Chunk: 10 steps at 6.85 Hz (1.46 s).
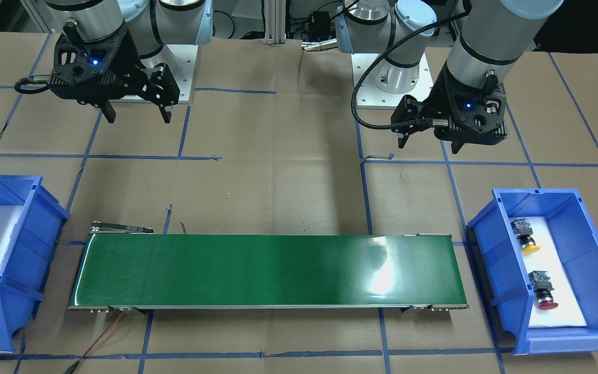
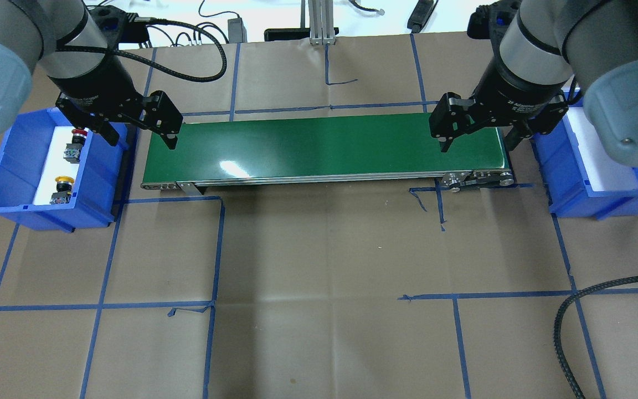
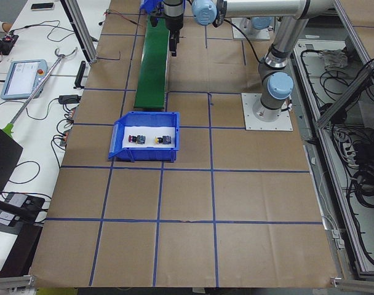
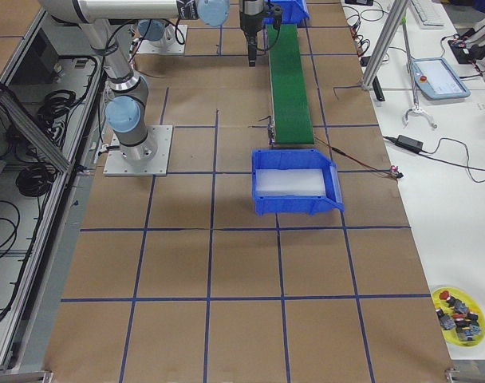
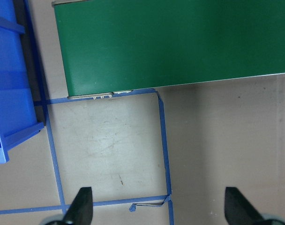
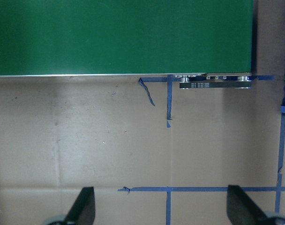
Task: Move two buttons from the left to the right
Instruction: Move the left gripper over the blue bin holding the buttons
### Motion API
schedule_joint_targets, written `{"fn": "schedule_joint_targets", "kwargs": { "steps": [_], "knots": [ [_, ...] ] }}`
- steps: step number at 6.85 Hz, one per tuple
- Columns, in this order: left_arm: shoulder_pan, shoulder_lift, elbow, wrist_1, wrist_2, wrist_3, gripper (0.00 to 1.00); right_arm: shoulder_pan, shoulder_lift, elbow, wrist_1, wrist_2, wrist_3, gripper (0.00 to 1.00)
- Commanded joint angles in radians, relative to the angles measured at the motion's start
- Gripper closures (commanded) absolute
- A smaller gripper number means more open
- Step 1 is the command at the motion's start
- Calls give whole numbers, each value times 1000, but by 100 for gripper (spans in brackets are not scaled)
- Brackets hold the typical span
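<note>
The yellow button (image 1: 525,237) and the red button (image 1: 543,294) lie on the white liner of the left blue bin (image 1: 486,249). In the overhead view they are the red one (image 2: 75,145) and the yellow one (image 2: 61,189); they also show in the exterior left view (image 3: 149,139). My left gripper (image 1: 429,143) (image 2: 142,138) (image 5: 160,208) is open and empty. It hovers high over the table beside that bin, near the belt's left end. My right gripper (image 1: 138,115) (image 2: 478,143) (image 6: 162,208) is open and empty high above the table beside the belt's right end.
A green conveyor belt (image 1: 268,270) (image 2: 324,147) runs between the two bins. The right blue bin (image 1: 18,249) (image 2: 574,188) (image 4: 298,203) holds only a white liner. Blue tape lines mark the brown table. A yellow dish of spare buttons (image 4: 459,311) sits on the side table.
</note>
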Motion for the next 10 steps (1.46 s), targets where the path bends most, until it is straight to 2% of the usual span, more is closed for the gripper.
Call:
{"fn": "schedule_joint_targets", "kwargs": {
  "steps": [1, 8, 9, 10],
  "knots": [
    [0, 0, 0, 0, 0, 0, 0, 0, -2, 0, 0, 1, 2, 0],
    [9, 5, 2, 21, 0, 18, 0, 0, -7, 0, 0, -1, 2, 0],
    [71, 9, 2, 32, 0, 88, 0, 0, -8, 0, 0, 1, 2, 0],
    [194, 12, 2, 46, 0, 162, 0, 0, -7, 0, 0, 1, 0, 0]
  ]
}}
